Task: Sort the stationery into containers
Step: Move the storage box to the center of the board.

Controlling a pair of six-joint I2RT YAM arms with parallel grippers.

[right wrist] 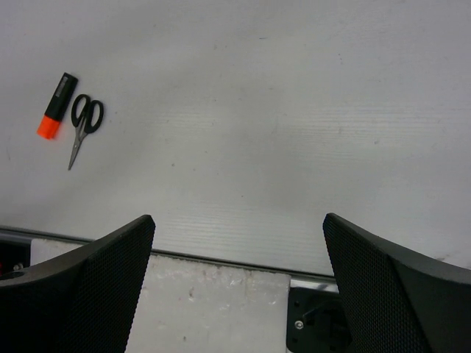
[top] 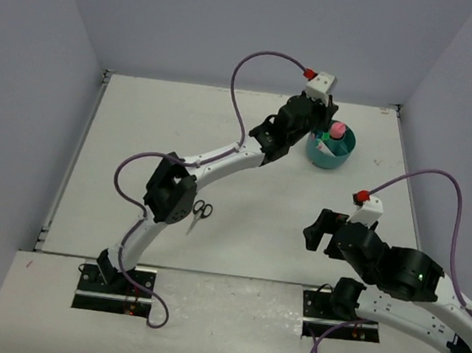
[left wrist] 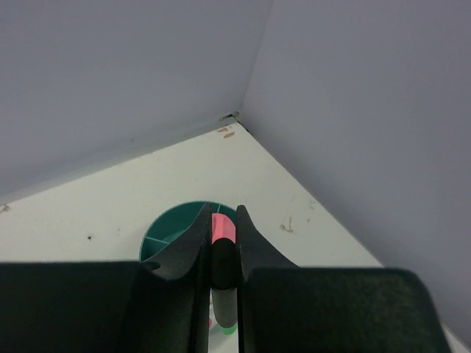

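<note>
My left gripper (top: 318,118) hovers over the round teal organizer (top: 339,158) at the far right of the table. In the left wrist view the gripper (left wrist: 221,214) is shut on a black-bodied highlighter (left wrist: 223,268), held above the organizer (left wrist: 173,220). A pink-capped glue stick (top: 337,131) stands in the organizer; its pink cap (left wrist: 223,226) shows between the fingertips. Black-handled scissors (top: 200,211) lie near the left arm, also seen in the right wrist view (right wrist: 85,121) beside an orange highlighter (right wrist: 57,107). My right gripper (right wrist: 239,243) is open and empty near the front edge (top: 315,230).
Grey walls close the table at the back and on both sides; the organizer stands near the back right corner (left wrist: 234,116). The table's front edge and a metal rail (right wrist: 221,257) lie just below my right gripper. The left arm's elbow (top: 171,188) hangs over the orange highlighter's spot.
</note>
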